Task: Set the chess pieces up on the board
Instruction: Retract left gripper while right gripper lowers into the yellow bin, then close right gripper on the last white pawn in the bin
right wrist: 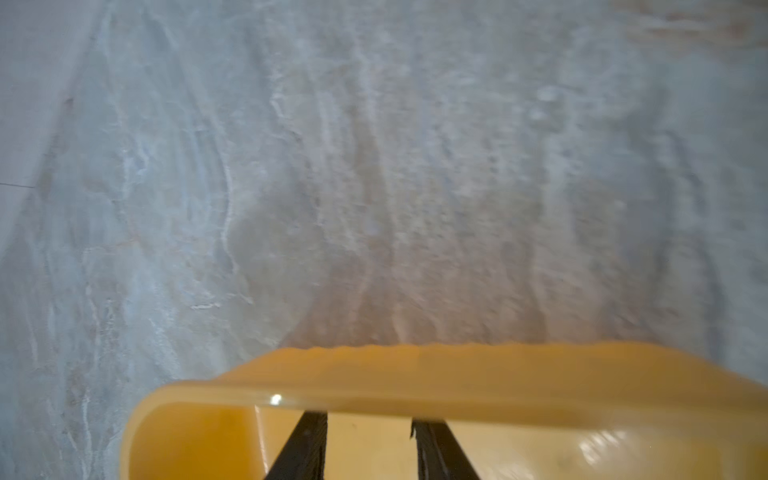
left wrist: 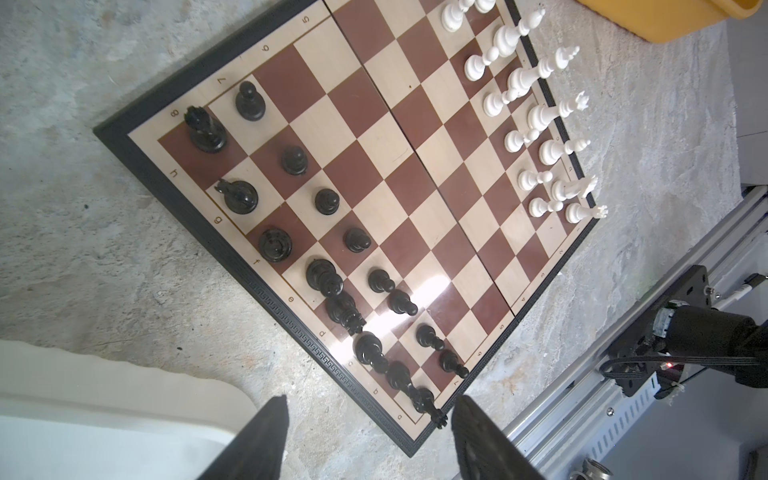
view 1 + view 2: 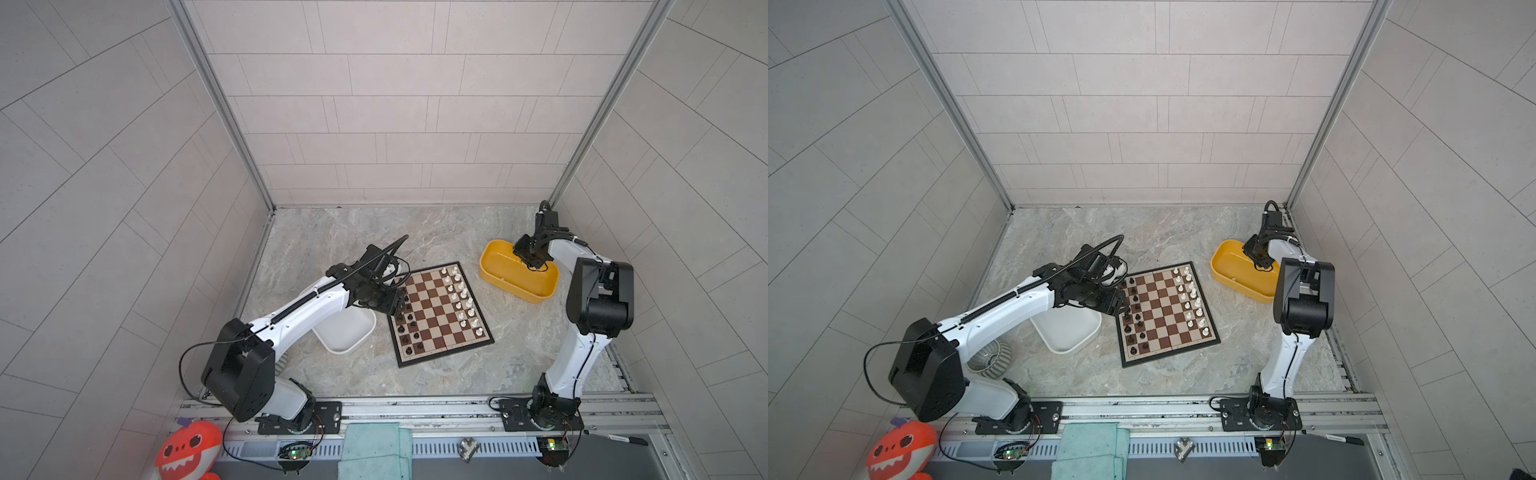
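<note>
The board [image 3: 446, 353] lies on the marble floor, also seen in a top view [image 3: 1169, 351] and the left wrist view [image 2: 374, 166]. Black chess pieces [image 3: 409, 320] fill its two left rows [image 2: 320, 274]. White chess pieces [image 3: 461, 299] fill the two right rows [image 2: 515, 83]. My left gripper [image 3: 397, 305] hovers over the board's left edge, open and empty [image 2: 372, 401]. My right gripper [image 3: 536, 266] is down inside the yellow tub [image 3: 519, 286]. Its jaws stand apart with only the tub's floor between them [image 1: 370, 415].
A white tub [image 3: 349, 332] sits left of the board under the left arm. A striped bowl [image 3: 990, 357] lies near the left arm's base. At the front rail are an orange plush toy [image 3: 187, 449], a teal cloth [image 3: 374, 449] and a marker [image 3: 619, 438].
</note>
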